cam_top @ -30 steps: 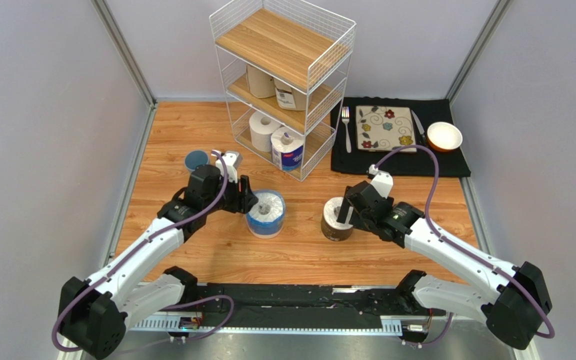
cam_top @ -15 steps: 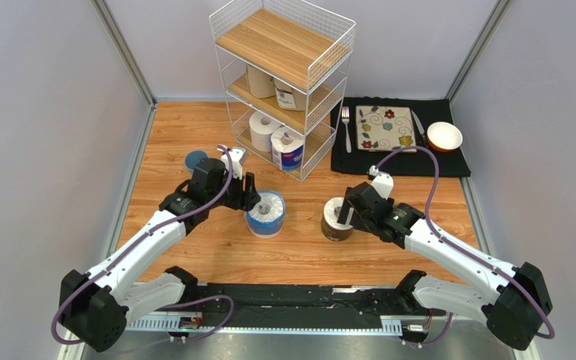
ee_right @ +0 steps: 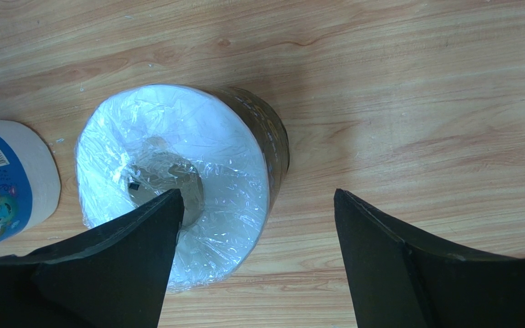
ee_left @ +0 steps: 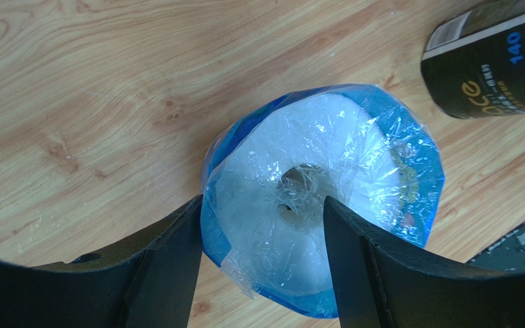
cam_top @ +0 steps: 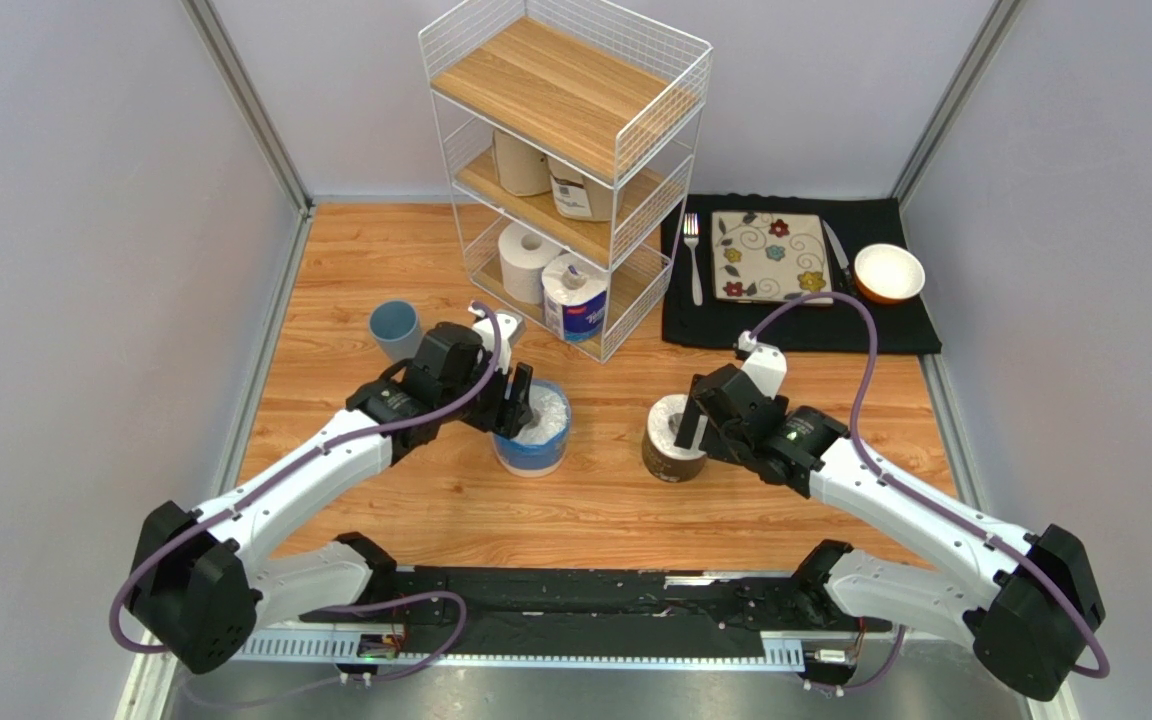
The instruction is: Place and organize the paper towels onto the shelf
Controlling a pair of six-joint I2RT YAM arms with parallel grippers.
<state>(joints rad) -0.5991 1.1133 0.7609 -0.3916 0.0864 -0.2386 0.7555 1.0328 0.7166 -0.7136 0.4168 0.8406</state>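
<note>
The blue-plastic-wrapped roll (cam_top: 534, 431) stands upright on the wooden table. My left gripper (cam_top: 519, 402) is open at its left side. In the left wrist view the gripper (ee_left: 262, 201) straddles the roll (ee_left: 354, 150), with one finger outside the wrap and the other over the core. The dark-wrapped roll (cam_top: 672, 438) stands to the right. My right gripper (cam_top: 692, 428) is open, with one finger (ee_right: 156, 225) over the core of the roll (ee_right: 197, 143) and the other beside it. The shelf (cam_top: 567, 90) holds two tan rolls (cam_top: 525, 162) on the middle tier, and a plain white roll (cam_top: 525, 258) and a blue-labelled roll (cam_top: 576, 297) on the bottom tier.
A blue cup (cam_top: 393, 323) stands left of the left gripper. A black mat (cam_top: 898, 323) at the back right carries a fork (cam_top: 692, 255), a flowered plate (cam_top: 772, 257), a knife and a bowl (cam_top: 889, 273). Grey walls close in both sides.
My left gripper has moved slightly right and down at the blue-wrapped roll, straddling its near side. The blue cup is now uncovered. The right arm has not moved.
</note>
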